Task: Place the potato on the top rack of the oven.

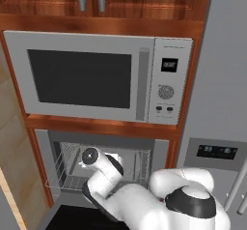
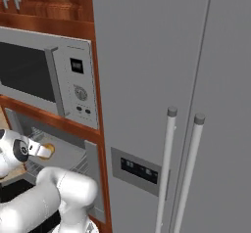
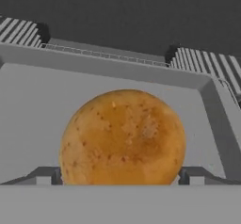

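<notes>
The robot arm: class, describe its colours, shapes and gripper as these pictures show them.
The arm has glossy white, rounded, tube-like segments with dark joint bands and a round dark cap at the wrist. The gripper has two small dark grey, blocky fingertips. No cables or markings are visible.

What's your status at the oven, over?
Gripper shut on the potato, held inside the oven. Potato over a grey tray on the top rack, not yet released. Nothing in the way.
</notes>
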### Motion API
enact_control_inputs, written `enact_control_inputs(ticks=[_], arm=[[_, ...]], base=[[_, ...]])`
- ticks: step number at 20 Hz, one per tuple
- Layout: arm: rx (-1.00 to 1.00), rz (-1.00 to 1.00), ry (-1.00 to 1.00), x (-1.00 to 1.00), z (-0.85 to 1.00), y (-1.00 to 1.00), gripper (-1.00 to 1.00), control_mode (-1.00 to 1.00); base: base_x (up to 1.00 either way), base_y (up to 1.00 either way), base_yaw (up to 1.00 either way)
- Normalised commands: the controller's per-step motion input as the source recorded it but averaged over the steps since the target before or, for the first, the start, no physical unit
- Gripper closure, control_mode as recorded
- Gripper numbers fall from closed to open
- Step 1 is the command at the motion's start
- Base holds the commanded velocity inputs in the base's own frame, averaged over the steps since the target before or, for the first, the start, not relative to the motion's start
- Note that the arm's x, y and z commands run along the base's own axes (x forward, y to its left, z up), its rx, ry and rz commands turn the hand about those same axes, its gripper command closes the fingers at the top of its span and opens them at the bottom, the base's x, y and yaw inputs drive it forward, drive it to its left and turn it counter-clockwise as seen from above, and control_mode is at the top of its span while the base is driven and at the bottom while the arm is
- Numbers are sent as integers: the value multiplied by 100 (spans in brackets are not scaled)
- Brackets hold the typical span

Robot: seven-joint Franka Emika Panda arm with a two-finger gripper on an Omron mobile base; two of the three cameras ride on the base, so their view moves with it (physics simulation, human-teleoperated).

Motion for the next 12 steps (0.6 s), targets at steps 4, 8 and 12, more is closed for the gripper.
enact_control_inputs(ticks=[4,8,12], arm=[[-8,-13,4,83,-44,46,100,-100],[-6,-11,6,55,-38,25,100,-100],[-2,-1,7,-9,-57,13,100,-100]], base=[[0,0,0],[0,0,0],[0,0,0]])
